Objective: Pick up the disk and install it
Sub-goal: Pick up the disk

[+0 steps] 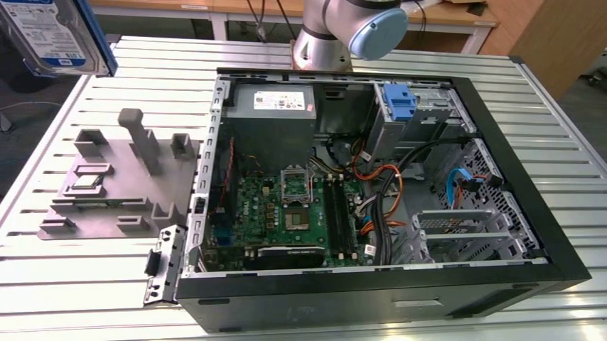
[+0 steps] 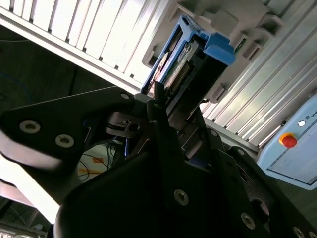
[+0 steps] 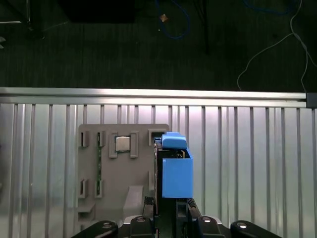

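Exterior view, from that view's left to its right: the disk (image 1: 52, 35), label side showing and a blue rail along its edge, is in the upper left corner, held up off the slatted metal surface (image 1: 57, 284). Below it a grey holding fixture (image 1: 114, 192) lies on the surface and carries a small square chip (image 1: 90, 179). Just beside the fixture stands the open computer case (image 1: 531, 234), showing a green motherboard (image 1: 284, 213), a grey power supply (image 1: 275, 99) and a blue bracket (image 1: 403, 103) in the upper drive bay. The arm (image 1: 351, 28) rises behind the case. In the first wrist view, the gripper (image 3: 171, 208) is closed on the disk, which stands edge-on between its black fingers (image 3: 190, 204), in line with the fixture's edge. The second wrist view shows the same grasp, with the disk's connector edge facing the camera.
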`<state>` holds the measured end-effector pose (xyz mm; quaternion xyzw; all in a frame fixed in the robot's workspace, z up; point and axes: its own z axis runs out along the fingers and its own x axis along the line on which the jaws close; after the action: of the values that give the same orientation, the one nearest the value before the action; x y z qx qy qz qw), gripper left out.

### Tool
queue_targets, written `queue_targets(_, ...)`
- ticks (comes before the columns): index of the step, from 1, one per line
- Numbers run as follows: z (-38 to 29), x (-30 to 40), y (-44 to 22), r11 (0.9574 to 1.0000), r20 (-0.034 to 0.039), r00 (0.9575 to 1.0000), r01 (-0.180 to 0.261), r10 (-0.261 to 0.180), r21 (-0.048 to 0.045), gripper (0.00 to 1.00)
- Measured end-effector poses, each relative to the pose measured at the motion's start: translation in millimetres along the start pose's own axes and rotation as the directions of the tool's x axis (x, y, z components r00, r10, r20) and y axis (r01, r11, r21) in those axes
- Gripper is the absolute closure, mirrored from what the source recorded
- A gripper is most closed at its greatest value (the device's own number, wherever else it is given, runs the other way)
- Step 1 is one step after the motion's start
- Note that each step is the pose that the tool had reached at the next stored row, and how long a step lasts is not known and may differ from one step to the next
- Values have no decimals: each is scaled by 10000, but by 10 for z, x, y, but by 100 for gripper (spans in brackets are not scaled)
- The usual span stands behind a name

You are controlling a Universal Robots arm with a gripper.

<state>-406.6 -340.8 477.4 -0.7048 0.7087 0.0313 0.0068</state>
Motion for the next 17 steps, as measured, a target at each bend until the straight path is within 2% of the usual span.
queue_targets(3, -47, -2, 2, 10000, -2, 10000, 0, 0, 0, 65)
queue_targets(13, -51, -3, 2, 10000, -1, 10000, 0, 0, 0, 65)
queue_targets(17, -52, -3, -22, 10000, -1, 10000, 0, 0, 0, 65)
